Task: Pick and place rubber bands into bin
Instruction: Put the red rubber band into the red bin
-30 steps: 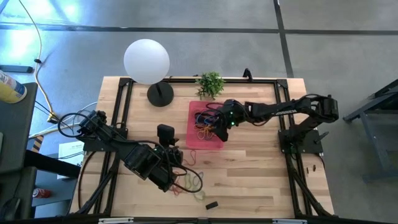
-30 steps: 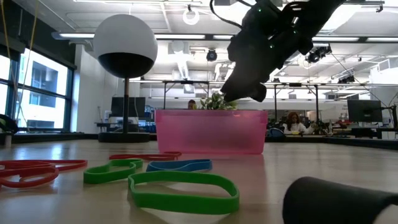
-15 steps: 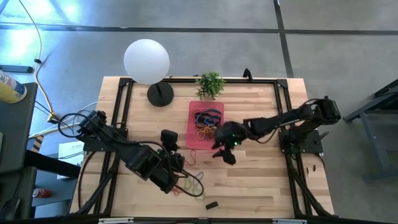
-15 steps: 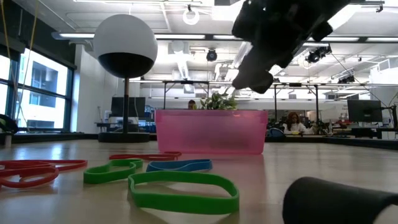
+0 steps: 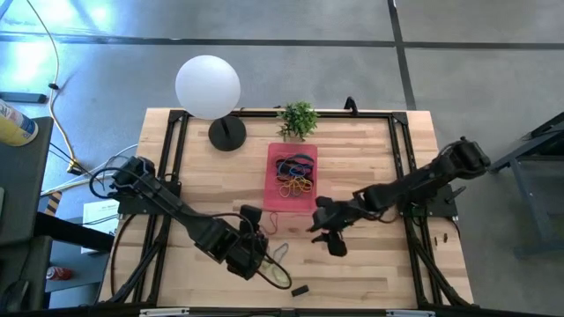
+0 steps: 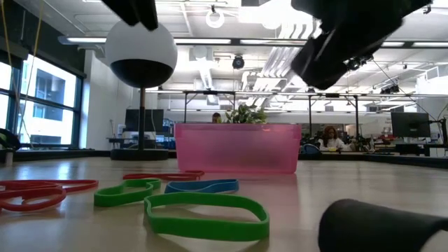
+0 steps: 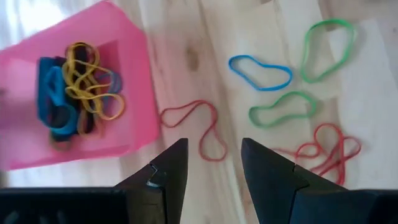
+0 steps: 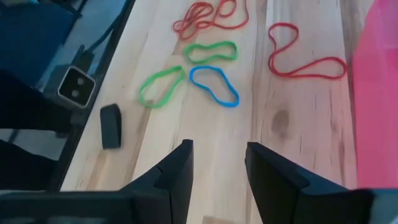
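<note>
The pink bin (image 5: 293, 201) holds several rubber bands (image 5: 293, 173), also seen in the left wrist view (image 7: 74, 87). More rubber bands lie loose on the wood near the front: red (image 7: 196, 124), blue (image 7: 260, 71), green (image 7: 283, 109). They also show in the right wrist view (image 8: 214, 84) and the low view (image 6: 206, 213). My left gripper (image 5: 260, 231) (image 7: 214, 162) is open and empty above the loose bands, just near of the bin. My right gripper (image 5: 324, 233) (image 8: 219, 162) is open and empty, to the right of the bands and near of the bin.
A small black block (image 5: 300, 290) (image 8: 111, 126) lies near the front edge. A white globe lamp (image 5: 208, 85) and a small green plant (image 5: 298, 117) stand at the back. Black rails (image 5: 172, 150) run along the table's sides.
My right gripper has left the space over the bin and gone toward the table's near edge and a little right, ending beside the loose bands. My left gripper has gone toward the near edge and a little right, over the loose bands.
</note>
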